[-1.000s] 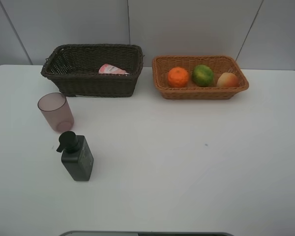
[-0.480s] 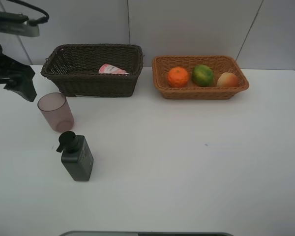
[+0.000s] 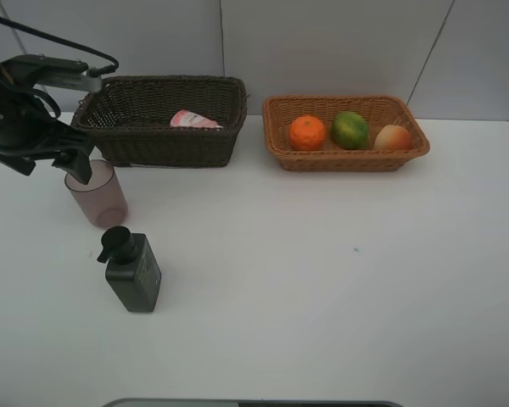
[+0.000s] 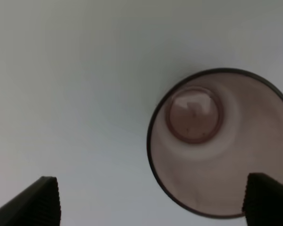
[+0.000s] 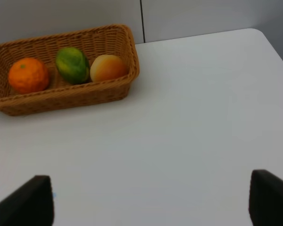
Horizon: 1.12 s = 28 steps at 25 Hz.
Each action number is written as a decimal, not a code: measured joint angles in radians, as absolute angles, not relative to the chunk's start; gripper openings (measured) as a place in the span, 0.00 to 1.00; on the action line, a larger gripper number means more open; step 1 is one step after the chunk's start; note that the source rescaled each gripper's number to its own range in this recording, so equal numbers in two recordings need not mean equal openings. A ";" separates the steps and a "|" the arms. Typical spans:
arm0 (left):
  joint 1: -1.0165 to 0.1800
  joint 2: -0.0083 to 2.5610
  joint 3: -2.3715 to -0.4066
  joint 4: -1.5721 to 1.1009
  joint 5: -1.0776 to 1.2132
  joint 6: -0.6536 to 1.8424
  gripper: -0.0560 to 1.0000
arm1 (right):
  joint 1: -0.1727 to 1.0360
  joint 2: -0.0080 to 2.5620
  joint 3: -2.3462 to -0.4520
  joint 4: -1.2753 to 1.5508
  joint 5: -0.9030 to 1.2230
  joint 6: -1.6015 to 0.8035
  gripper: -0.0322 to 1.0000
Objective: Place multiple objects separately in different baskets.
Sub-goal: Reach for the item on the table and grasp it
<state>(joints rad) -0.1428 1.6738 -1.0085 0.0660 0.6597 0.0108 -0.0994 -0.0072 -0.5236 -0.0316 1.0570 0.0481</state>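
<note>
The translucent pinkish cup [image 3: 96, 193] stands upright on the table left of centre, and the wrist view shows it from above [image 4: 220, 141]. My left gripper [image 3: 53, 165] hangs open just over it and slightly to its left, one fingertip [image 4: 269, 200] above the cup's rim. In front of the cup stands the black pump bottle [image 3: 133, 270]. A pink tube [image 3: 193, 120] lies in the dark brown basket [image 3: 157, 144]. An orange [image 3: 307, 133], a green fruit [image 3: 349, 130] and a peach-like fruit [image 3: 394, 137] sit in the light tan basket [image 3: 348, 161]. Out of the high view, my right gripper [image 5: 148, 202] is open and empty.
The two baskets stand side by side at the back of the white table [image 3: 322, 280], against a grey wall. The right wrist view shows the tan basket [image 5: 66, 96] with its fruit, far from the right gripper. The table's back edge [image 5: 273, 47] runs near that basket.
My left arm has come into view from the left and moved right, and is still moving over the cup. Nothing on the table has shifted. The gripper has stayed open.
</note>
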 joint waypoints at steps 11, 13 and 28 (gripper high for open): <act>-0.123 1.760 -1.008 0.050 0.547 -0.025 1.00 | -0.099 -0.007 -0.524 -0.032 1.057 0.048 0.80; -0.123 1.779 -1.008 0.034 0.528 -0.025 1.00 | -0.099 -0.007 -0.524 -0.032 1.057 0.048 0.80; -0.123 1.899 -1.008 0.013 0.428 -0.026 1.00 | -0.099 -0.007 -0.524 -0.032 1.057 0.048 0.80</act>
